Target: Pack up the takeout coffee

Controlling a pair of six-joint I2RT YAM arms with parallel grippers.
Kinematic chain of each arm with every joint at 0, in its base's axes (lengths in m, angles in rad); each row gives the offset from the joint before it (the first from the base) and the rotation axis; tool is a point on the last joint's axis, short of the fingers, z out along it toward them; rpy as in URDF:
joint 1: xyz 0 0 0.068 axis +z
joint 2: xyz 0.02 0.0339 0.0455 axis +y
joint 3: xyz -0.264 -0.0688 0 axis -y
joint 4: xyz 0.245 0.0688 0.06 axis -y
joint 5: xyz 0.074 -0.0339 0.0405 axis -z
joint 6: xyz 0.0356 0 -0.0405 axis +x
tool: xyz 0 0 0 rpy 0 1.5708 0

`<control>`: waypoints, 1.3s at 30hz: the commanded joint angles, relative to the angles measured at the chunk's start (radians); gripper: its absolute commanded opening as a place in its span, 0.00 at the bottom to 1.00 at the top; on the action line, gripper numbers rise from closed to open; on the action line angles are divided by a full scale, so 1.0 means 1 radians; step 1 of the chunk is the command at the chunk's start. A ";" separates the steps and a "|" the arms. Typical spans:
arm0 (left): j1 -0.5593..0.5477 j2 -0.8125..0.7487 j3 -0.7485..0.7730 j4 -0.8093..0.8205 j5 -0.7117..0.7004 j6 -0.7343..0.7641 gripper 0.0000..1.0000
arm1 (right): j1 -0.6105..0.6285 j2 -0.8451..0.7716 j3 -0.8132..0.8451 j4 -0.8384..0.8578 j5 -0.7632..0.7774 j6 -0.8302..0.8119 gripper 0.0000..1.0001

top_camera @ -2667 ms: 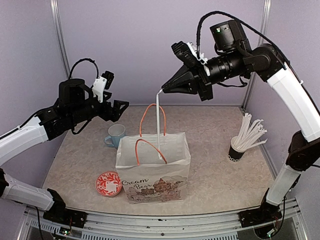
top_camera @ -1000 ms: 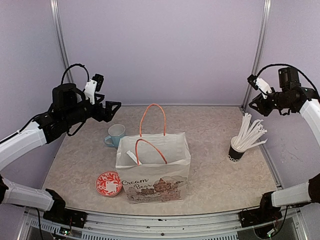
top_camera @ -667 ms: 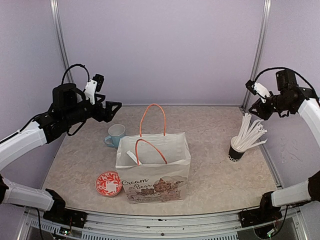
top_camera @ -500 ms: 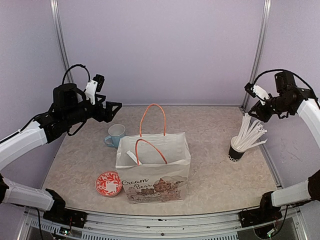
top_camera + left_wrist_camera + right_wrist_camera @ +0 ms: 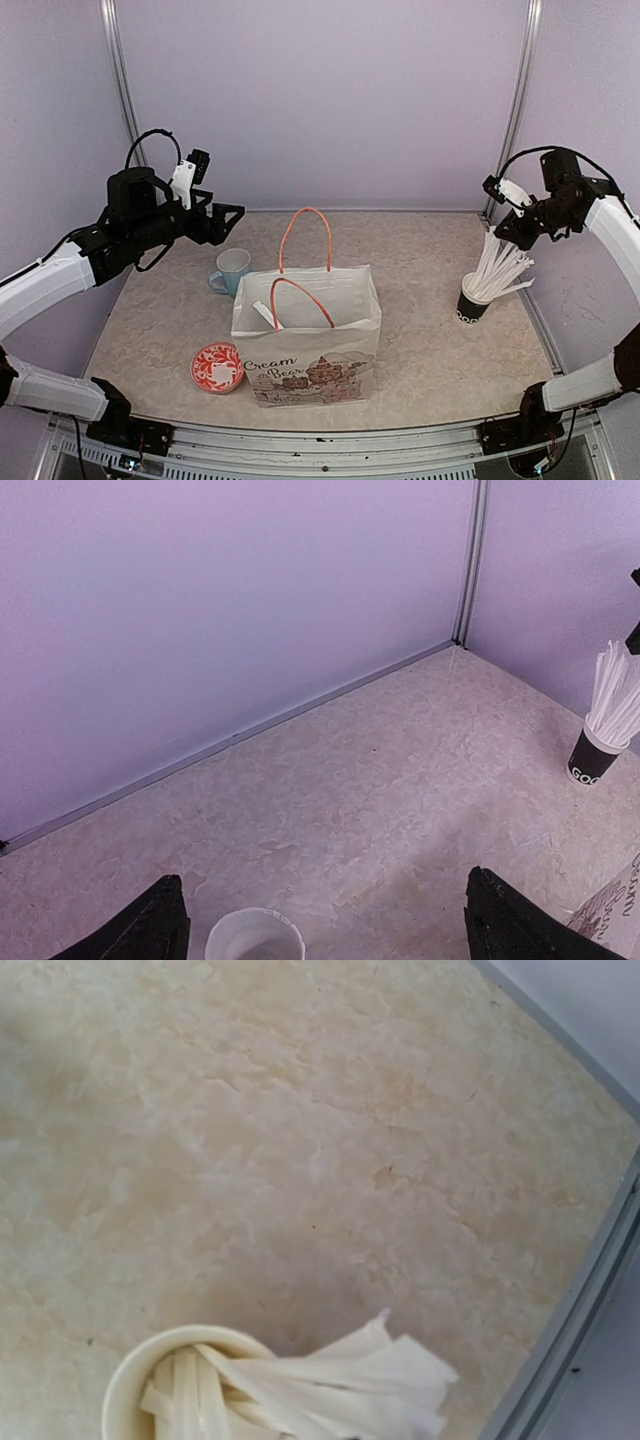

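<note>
Hovering raised above the mug (image 5: 232,268), the left claw (image 5: 235,213) gapes; the right claw (image 5: 503,229), over the straws (image 5: 503,265), hides its state.

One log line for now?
left gripper open, raised near mug | right gripper over straw cup, grip unclear | bag upright

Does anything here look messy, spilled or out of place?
Nothing spilled or broken. The white straws splay sideways out of their black cup, and one straw leans slanted inside the paper bag.
</note>
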 commanded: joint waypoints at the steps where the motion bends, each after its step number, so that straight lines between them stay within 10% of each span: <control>1: 0.011 0.010 -0.005 0.023 0.021 -0.004 0.93 | -0.011 0.002 -0.014 0.004 0.006 -0.011 0.06; 39: 0.091 0.067 -0.006 0.060 0.089 -0.026 0.92 | 0.151 0.041 0.661 -0.179 -0.881 0.024 0.00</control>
